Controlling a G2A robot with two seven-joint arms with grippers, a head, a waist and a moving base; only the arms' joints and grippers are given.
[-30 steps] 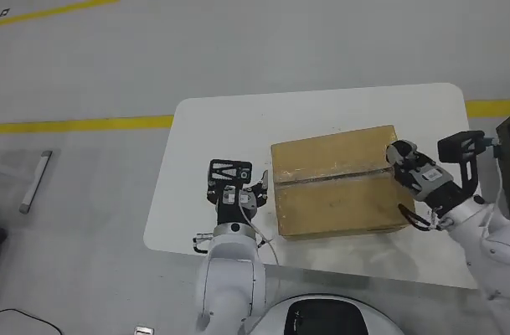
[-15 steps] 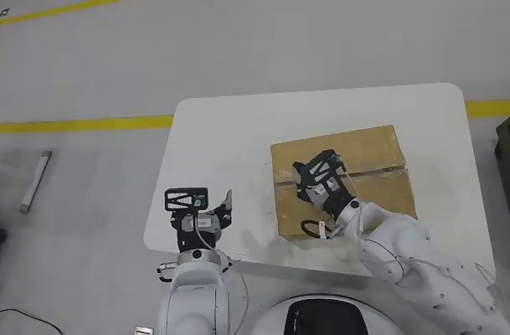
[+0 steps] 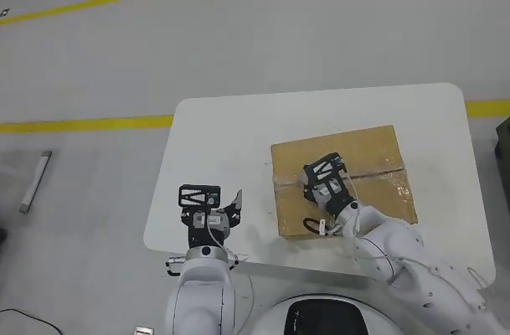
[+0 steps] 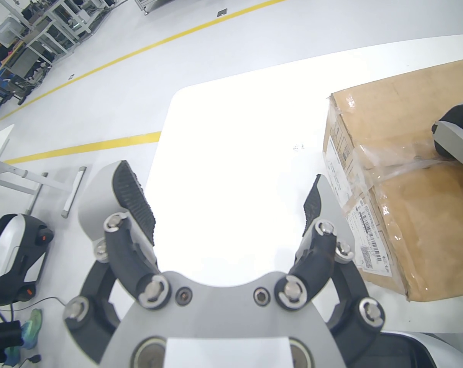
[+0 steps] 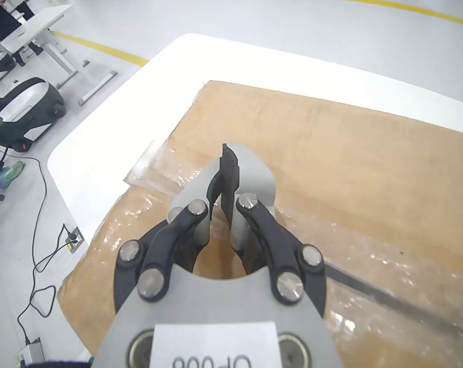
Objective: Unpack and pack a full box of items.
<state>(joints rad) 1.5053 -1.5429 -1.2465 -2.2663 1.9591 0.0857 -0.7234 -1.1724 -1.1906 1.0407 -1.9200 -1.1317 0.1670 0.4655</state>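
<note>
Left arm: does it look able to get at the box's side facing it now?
Likely yes. The left pincer is open over bare table beside the box, nothing between them. The right pincer, shut, is up over the box's taped seam, away from that side.

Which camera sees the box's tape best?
The right wrist view: the tape runs close beneath the right gripper. The top view shows a thin strip; the left wrist view, its end folded over the box edge.

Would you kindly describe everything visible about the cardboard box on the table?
The brown cardboard box sits closed and flat on the white table, its flaps sealed by clear tape along the middle seam. Printed labels sit on one side. The shut right gripper is at the seam; contact is unclear.
</note>
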